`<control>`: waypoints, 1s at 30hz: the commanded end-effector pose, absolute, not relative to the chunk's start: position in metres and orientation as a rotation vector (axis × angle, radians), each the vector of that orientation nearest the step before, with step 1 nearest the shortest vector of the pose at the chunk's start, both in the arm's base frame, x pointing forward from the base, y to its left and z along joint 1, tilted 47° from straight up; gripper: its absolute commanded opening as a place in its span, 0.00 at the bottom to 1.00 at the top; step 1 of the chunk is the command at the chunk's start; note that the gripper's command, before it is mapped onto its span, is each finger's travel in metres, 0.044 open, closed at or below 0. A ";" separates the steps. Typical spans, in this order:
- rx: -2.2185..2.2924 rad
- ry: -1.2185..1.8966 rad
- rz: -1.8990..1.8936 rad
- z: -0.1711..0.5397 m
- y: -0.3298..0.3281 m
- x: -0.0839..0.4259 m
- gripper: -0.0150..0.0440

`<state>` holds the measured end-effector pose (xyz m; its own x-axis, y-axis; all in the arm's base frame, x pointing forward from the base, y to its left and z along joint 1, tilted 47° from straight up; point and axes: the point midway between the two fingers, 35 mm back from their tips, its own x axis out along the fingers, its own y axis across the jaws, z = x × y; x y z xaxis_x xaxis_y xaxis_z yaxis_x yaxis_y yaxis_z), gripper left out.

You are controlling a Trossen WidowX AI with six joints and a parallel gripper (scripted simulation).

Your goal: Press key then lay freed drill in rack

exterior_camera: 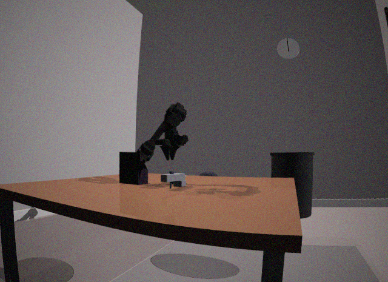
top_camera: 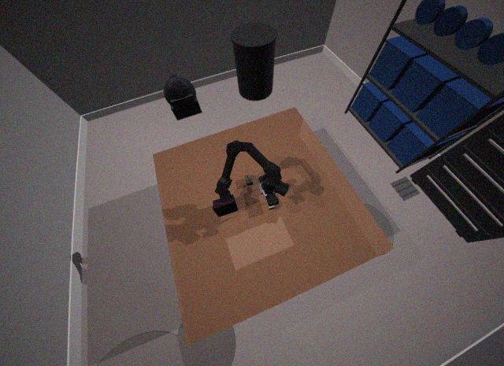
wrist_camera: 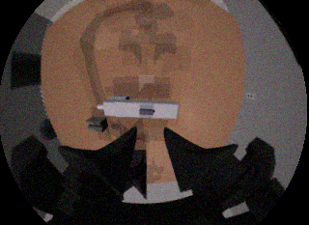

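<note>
And here the jaws (exterior_camera: 170, 160) hang over the pale block (top_camera: 271, 207) (exterior_camera: 175, 177) (wrist_camera: 166, 110), parted part way with nothing between them, released and well apart from the work! The block sits on the counter (top_camera: 325, 232) (exterior_camera: 188, 210) (wrist_camera: 208, 66), and a short dark nub (exterior_camera: 171, 172) (wrist_camera: 147, 111) shows on its top, probably the key. At the block's end, look, a small pale tip sticks out on the holder's side; that is likely the drill, though it is too small and dim to be sure, and I cannot tell whether it is loose. If that is our drill, expect something light, stiff and hard, slick on a round shank and easily rolled between flat pads. The place to take it is square across the exposed shank, far enough out to miss the block, then draw along its own axis; a sideways tug could wedge it or drag the block along. Over to one side stands a small dark green holder (top_camera: 249, 180) (wrist_camera: 97, 124), perhaps the rack, with the suspected drill apart from it, so the laying down remains to be done.
</note>
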<state>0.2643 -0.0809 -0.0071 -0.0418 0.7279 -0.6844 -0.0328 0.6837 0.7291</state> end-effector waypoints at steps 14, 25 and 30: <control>-0.289 0.904 1.314 0.043 0.032 0.279 1.00; -0.616 0.570 1.535 0.055 0.084 0.260 1.00; -0.616 0.570 1.535 0.055 0.084 0.260 1.00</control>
<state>0.2632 0.0818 0.0552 -0.0282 0.7241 -0.6891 -0.9992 -0.0389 0.0001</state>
